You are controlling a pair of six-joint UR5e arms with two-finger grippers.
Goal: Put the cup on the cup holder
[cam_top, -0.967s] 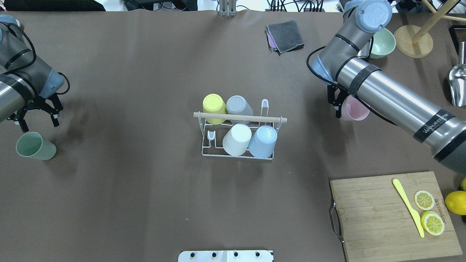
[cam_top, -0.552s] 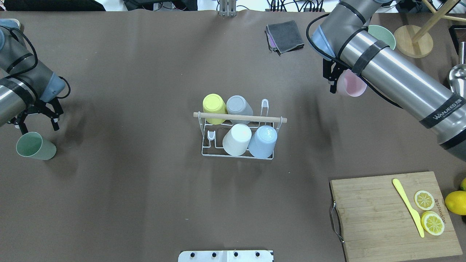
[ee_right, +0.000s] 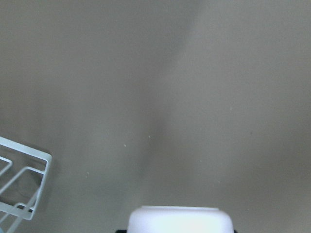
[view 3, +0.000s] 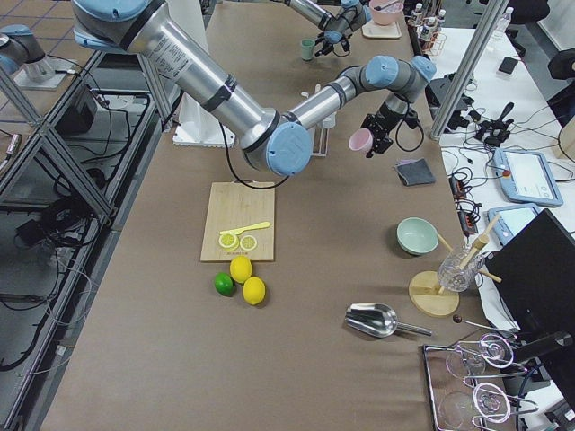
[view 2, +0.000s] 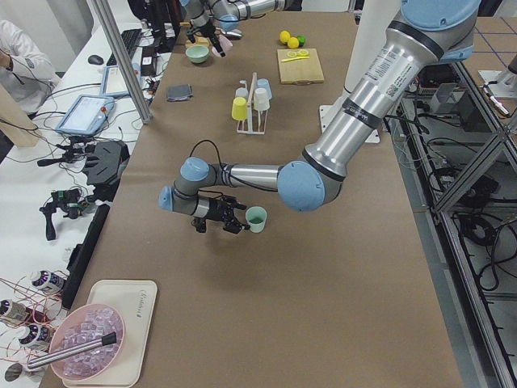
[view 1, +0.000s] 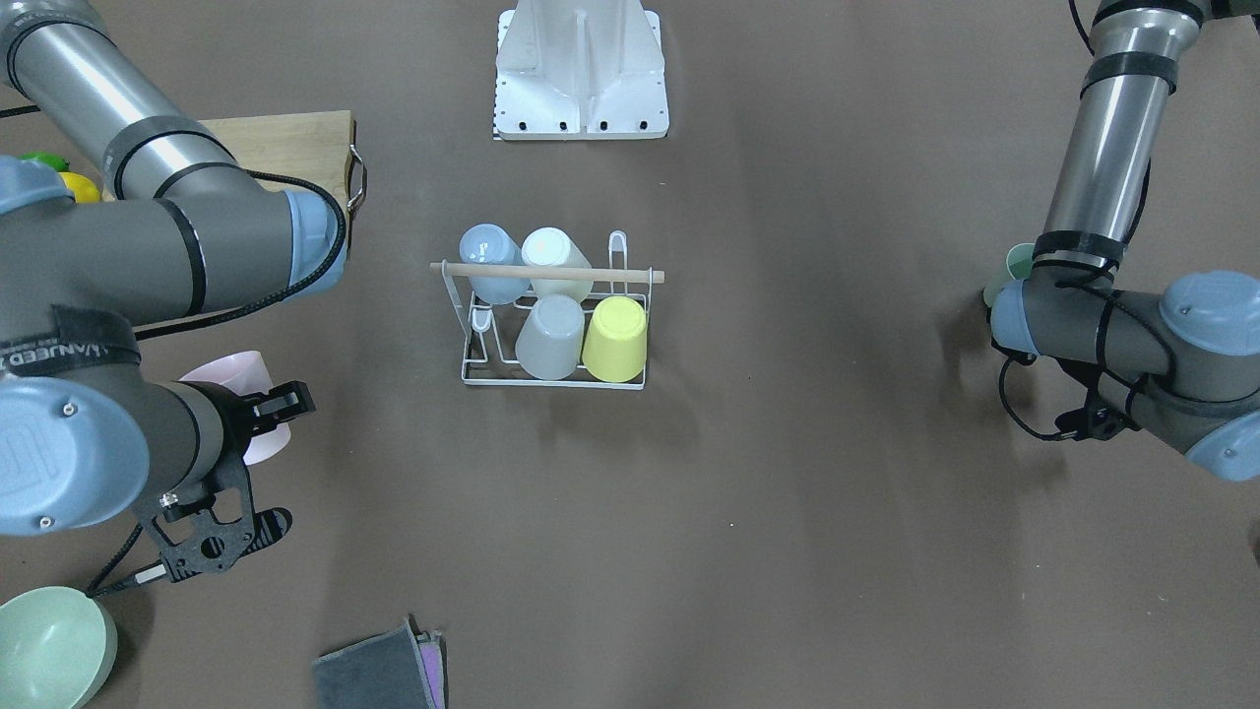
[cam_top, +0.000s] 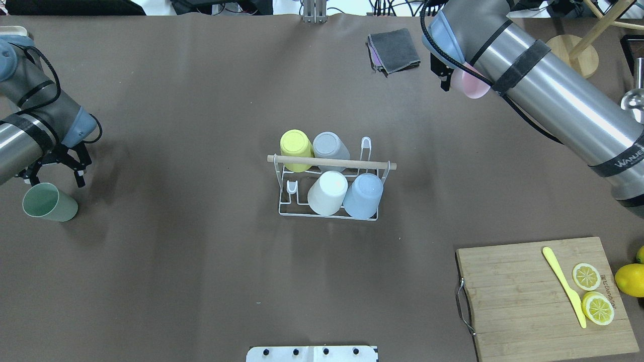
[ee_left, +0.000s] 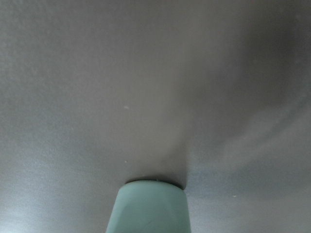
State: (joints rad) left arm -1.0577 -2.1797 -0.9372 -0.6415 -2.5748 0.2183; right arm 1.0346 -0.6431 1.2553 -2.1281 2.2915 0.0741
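Note:
The white wire cup holder (cam_top: 282,201) with a wooden rod handle stands mid-table and carries yellow, grey, white and blue cups upside down. It also shows in the front view (view 1: 463,374). Two prongs (cam_top: 366,146) are bare. My right gripper (cam_top: 448,78) is shut on a pink cup (cam_top: 473,85) and holds it in the air at the far right, well away from the holder. The pink cup also shows in the front view (view 1: 231,379). A green cup (cam_top: 49,202) sits on the table at the far left. My left gripper (cam_top: 56,177) is open just behind it, apart from it.
A grey cloth (cam_top: 395,50) lies at the far edge. A wooden cutting board (cam_top: 523,301) with lemon slices and a yellow knife is at the near right, with a lemon (cam_top: 631,279) beside it. A green bowl (view 1: 49,645), a wooden stand (cam_top: 571,58) and a metal scoop (cam_top: 631,100) are at the far right.
My right arm has carried the pink cup up and toward the table's far edge, a little leftward. My left gripper has moved slightly closer to the green cup and stays open.

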